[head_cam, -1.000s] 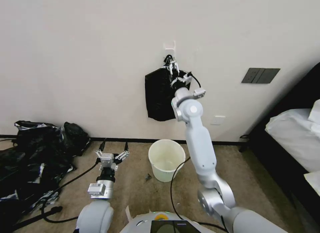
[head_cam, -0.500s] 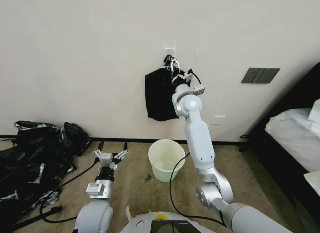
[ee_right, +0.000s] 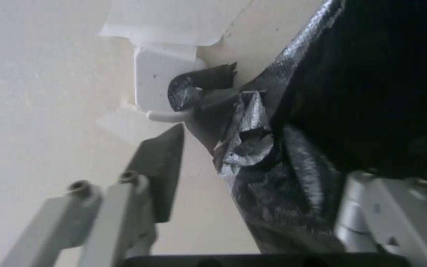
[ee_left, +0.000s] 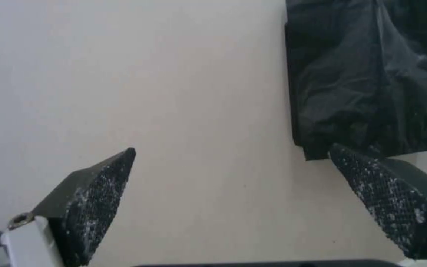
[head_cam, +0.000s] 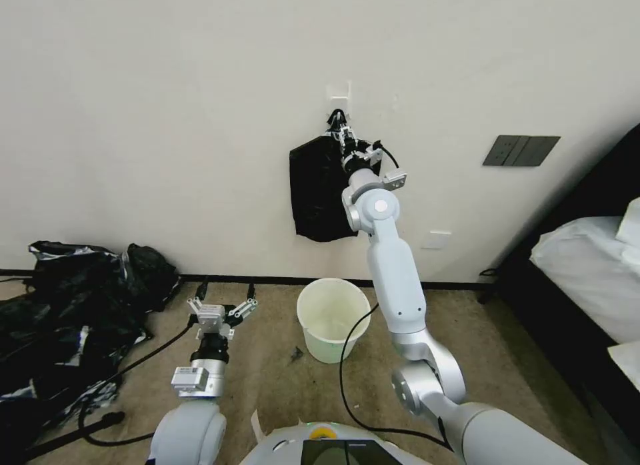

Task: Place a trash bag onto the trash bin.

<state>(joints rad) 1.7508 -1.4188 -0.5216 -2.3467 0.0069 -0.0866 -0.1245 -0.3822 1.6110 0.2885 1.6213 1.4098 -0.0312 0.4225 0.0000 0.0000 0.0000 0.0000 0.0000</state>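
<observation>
The trash bin (head_cam: pixel 325 350), a cream-white bucket, stands upright on the carpet by the wall. Above it a flat black bundle (head_cam: pixel 319 192) with a knotted top hangs from a white wall hook (head_cam: pixel 339 92). I cannot tell a single trash bag apart from the bundle. My right gripper (head_cam: pixel 340 128) is raised to the knot just under the hook. In the right wrist view my right gripper (ee_right: pixel 268 155) is open, with the wrinkled neck of the bundle (ee_right: pixel 253 174) between its fingers. My left gripper (head_cam: pixel 225 296) waits open, low and left of the bin.
A big heap of black plastic sheeting (head_cam: pixel 73 305) lies on the floor at the left. Cables (head_cam: pixel 143 358) trail over the carpet, and one hangs beside the bin. A bed with white covers (head_cam: pixel 587 265) stands at the right. A dark switch plate (head_cam: pixel 521 150) is on the wall.
My right arm has straightened and pushed its gripper closer to the wall, up to the bundle's knot under the hook. The left arm and the bin have not moved.
</observation>
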